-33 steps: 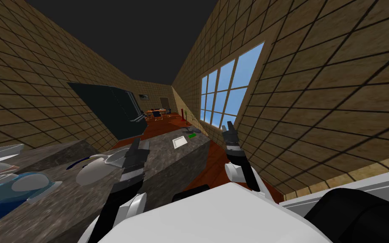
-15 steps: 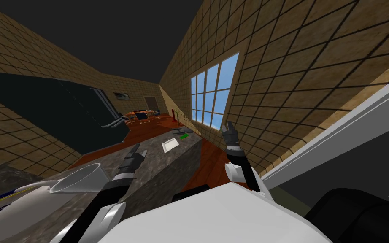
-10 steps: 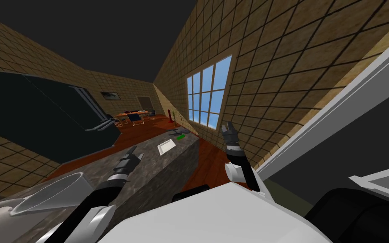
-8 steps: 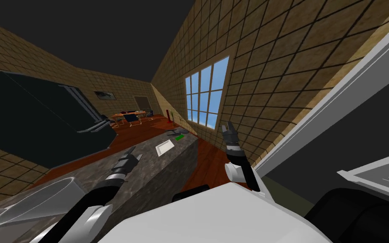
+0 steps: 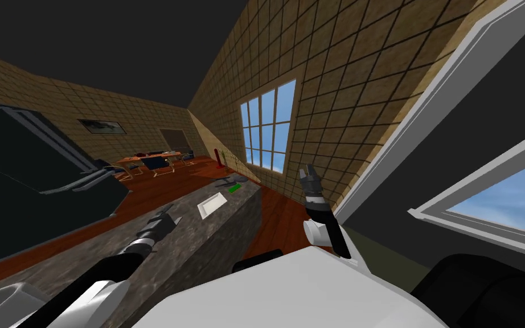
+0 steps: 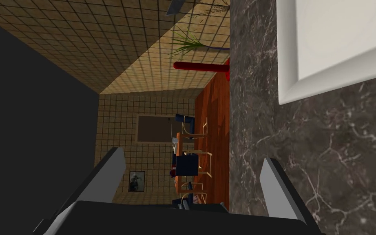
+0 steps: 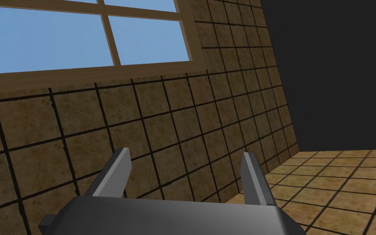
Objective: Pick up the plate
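Observation:
A white square plate (image 5: 212,204) lies flat on the dark marble counter (image 5: 199,239), toward its far end. My left gripper (image 5: 168,216) hovers low over the counter, a short way short of the plate, fingers open and empty. Through the left wrist camera the plate (image 6: 338,45) lies ahead of the left gripper (image 6: 193,171) and off to one finger's side, its rim apart from the fingertips. My right gripper (image 5: 308,171) is raised beside the tiled wall, open (image 7: 183,171) and holding nothing.
Beyond the plate, a green object (image 5: 233,188) and a grey utensil (image 5: 224,181) lie at the counter's far end. A dark fridge (image 5: 33,165) stands to the left. A red-floored aisle (image 5: 275,213) runs between counter and window wall. A dining table with chairs (image 5: 150,161) stands far off.
I have moved forward along the counter and turned; the white jug slid partly out of sight at the lower left, and the other dishes fully. My left arm reached closer to the plate. The right arm is unchanged.

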